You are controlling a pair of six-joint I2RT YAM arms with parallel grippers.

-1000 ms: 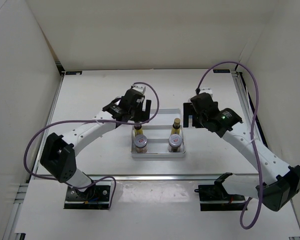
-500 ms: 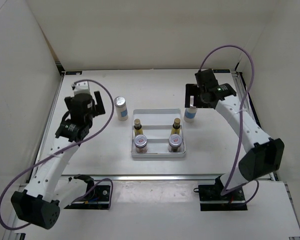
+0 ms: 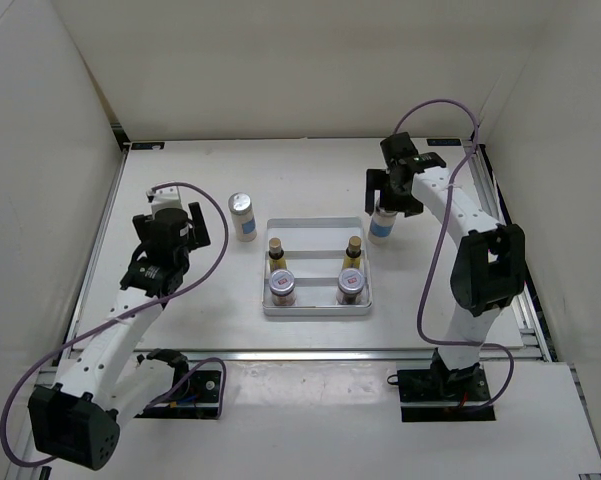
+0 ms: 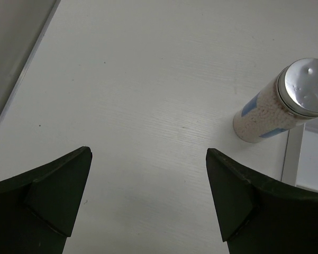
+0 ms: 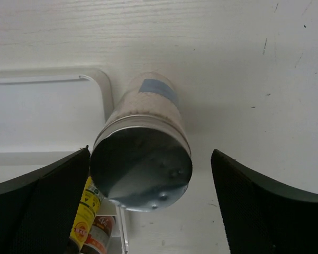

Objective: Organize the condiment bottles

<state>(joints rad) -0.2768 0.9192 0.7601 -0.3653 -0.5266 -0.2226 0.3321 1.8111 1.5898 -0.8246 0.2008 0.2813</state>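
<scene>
Two tall white condiment bottles with silver caps stand outside the white tray (image 3: 317,224): one (image 3: 242,216) to its left, one (image 3: 381,226) to its right. Inside the tray are two tiny yellow bottles (image 3: 276,250) (image 3: 353,249) and two silver-lidded jars (image 3: 282,285) (image 3: 351,287). My left gripper (image 3: 198,228) is open, left of the left bottle (image 4: 282,103), with only bare table between its fingers (image 4: 50,203). My right gripper (image 3: 391,193) hangs open above the right bottle (image 5: 142,159). Its cap sits between the fingers (image 5: 270,209), nearer the left one, with no visible contact.
The tray's rim (image 5: 105,92) lies just left of the right bottle, with a yellow bottle (image 5: 84,214) and a jar (image 5: 98,239) beside it. White walls enclose the table. Metal rails (image 3: 495,200) run along its left and right edges. Purple cables loop off both arms.
The left arm swung from above the tray out to the left. The right arm moved back and now stands over the right white bottle. Both grippers stayed open.
</scene>
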